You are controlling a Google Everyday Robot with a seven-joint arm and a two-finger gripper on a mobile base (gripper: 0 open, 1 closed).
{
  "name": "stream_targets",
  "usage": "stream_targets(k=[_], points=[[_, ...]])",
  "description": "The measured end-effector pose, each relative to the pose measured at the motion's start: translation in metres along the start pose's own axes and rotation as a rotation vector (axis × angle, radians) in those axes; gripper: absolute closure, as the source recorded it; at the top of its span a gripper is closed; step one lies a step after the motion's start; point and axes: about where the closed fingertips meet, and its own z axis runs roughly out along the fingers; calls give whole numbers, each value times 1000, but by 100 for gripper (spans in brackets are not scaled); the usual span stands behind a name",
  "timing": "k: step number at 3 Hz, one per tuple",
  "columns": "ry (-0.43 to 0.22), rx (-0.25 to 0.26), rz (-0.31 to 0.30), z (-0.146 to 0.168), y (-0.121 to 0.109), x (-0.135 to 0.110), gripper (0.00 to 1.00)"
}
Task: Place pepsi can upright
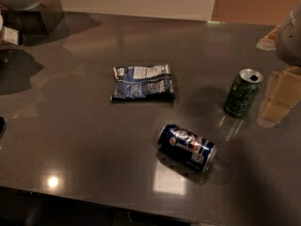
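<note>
On the grey glossy desk (70,140) lies the dark blue aluminium pepsi can (187,147). Behind-left of it is the flat blue-and-white snack bag (143,83), behind-right the green metal can (242,92), and farther right the pale claw (277,102).

cream jaws, grey arm (290,32), rt edge

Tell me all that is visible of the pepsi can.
The pepsi can is dark blue metal with a round red-white-blue logo, a white patch and silver ends. It lies on its side on the dark glossy table, near the front edge, touching only the table. The gripper is apart from it, at the right edge beyond the green can.
</note>
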Motion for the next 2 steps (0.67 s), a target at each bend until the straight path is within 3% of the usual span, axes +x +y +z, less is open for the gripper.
stream_targets(k=[2], points=[[11, -22, -1, 1, 2, -5, 0]])
